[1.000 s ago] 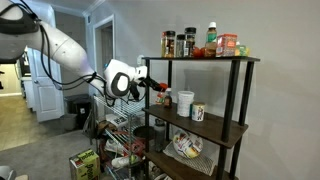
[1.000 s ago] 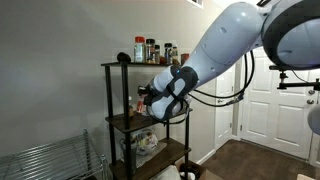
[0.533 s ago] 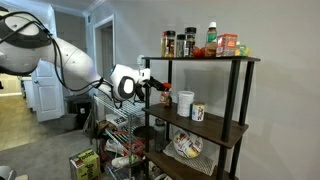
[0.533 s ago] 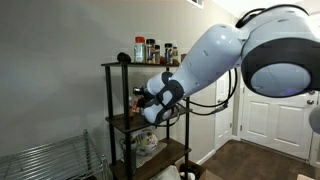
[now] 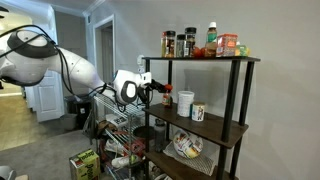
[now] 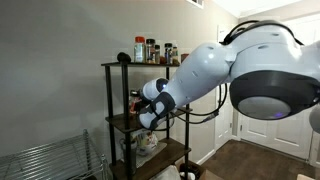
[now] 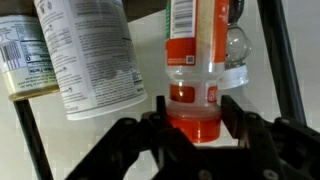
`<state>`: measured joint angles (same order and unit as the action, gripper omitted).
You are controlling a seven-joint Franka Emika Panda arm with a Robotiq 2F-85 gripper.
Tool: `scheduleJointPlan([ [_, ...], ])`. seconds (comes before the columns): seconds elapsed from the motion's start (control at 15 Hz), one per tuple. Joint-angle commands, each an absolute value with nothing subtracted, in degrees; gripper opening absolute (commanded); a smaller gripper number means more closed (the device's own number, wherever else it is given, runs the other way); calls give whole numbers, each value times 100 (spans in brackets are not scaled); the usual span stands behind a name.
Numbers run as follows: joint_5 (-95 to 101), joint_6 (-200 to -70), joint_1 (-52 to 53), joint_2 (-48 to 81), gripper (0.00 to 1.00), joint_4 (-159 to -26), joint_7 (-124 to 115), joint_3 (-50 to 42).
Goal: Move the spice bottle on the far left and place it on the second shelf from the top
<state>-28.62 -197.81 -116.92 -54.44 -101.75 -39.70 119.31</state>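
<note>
My gripper point(image 7: 192, 112) is shut on the spice bottle point(image 7: 195, 70), a slim bottle with light contents and a reddish-orange label; a finger presses each side of it. In both exterior views the gripper point(image 5: 157, 88) point(image 6: 141, 101) holds the bottle point(image 5: 164, 89) just inside the black frame, above the left end of the second shelf point(image 5: 226, 126) point(image 6: 122, 121). Whether the bottle touches the board is hidden.
A white jar point(image 5: 185, 100) point(image 7: 95, 50) and a labelled can point(image 5: 198, 112) stand on the same shelf beside the bottle. Dark spice jars point(image 5: 168, 44) and a white-capped bottle point(image 5: 211, 36) fill the top shelf. A black frame post point(image 7: 285, 60) is close by. A silver wire rack point(image 5: 125, 140) stands below the arm.
The arm has carried the bottle a short way further in towards the shelving unit. The gripper has stayed shut on it.
</note>
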Motion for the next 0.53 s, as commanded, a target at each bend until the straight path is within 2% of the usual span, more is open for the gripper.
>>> scheduleJointPlan([
  [0.0, -3087, -19783, -11759, -5774, 31, -9983, -4131, 11782],
  [0.47, -3385, -19779, -11687, -6164, 31, -9956, -4077, 11497],
])
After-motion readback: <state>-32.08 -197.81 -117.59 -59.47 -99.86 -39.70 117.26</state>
